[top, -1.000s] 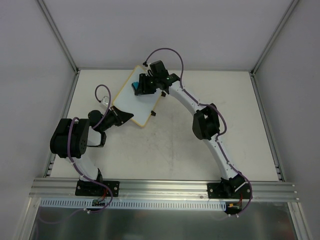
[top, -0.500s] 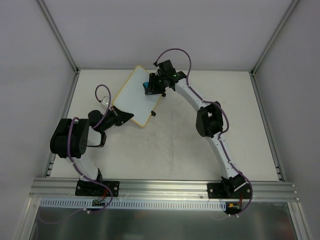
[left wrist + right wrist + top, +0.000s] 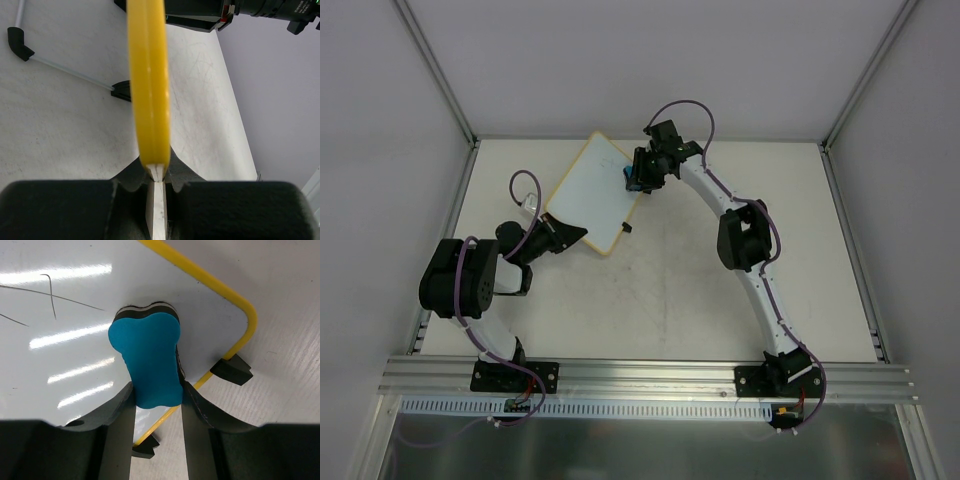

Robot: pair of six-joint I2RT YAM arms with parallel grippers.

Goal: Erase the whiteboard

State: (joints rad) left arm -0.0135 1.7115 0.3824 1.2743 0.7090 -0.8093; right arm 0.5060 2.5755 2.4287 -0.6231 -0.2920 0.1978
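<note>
The whiteboard, white with a yellow frame, lies tilted on the table at the back left. My left gripper is shut on its near edge; the left wrist view shows the yellow frame edge-on between the jaws. My right gripper is shut on the blue eraser and holds it on the board's right part, near a rounded corner. Thin pen lines remain on the board left of the eraser. Two black clips sit on the right edge.
A thin metal stand with black caps is under the board, visible in the left wrist view. Grey walls and aluminium posts enclose the table.
My right gripper has slid the eraser across the board from its upper middle toward the right edge. The left gripper and board have stayed still.
</note>
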